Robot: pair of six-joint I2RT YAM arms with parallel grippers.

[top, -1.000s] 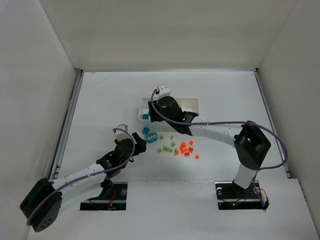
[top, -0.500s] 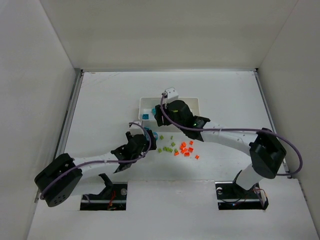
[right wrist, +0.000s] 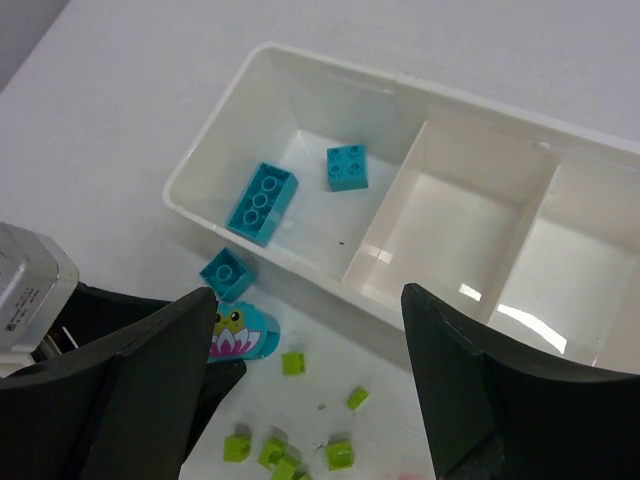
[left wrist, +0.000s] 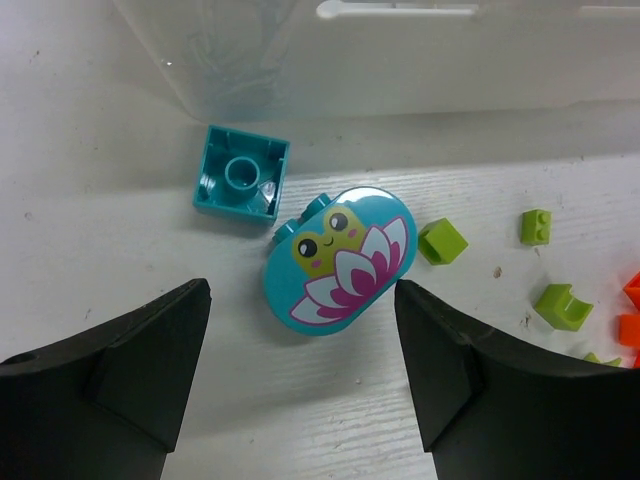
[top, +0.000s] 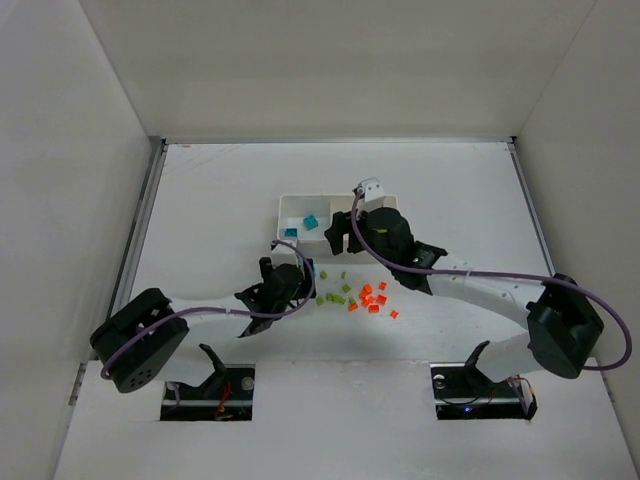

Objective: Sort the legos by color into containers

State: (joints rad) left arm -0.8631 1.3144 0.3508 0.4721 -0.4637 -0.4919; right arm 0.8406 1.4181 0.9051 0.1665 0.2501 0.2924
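No words, numbers or brand names can be read anywhere. The oval teal brick point(left wrist: 338, 262) bears only a printed picture: a smiling frog on a pink-and-white flower. A white housing point(right wrist: 30, 282) at the left edge of the right wrist view carries tiny print, too small to read.

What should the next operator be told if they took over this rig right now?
Left gripper: open, its fingers either side of the oval teal plastic piece with a frog print on the table, not closed on it.
Right gripper: open and empty, above the near wall of the white three-compartment plastic tray.
Done: a long teal brick and a square teal brick lie in the end compartment on the left-arm side. The other two compartments are empty.
Left: the oval piece, the small teal brick beside the tray, the lime green pieces and the orange pieces, all loose on the table.
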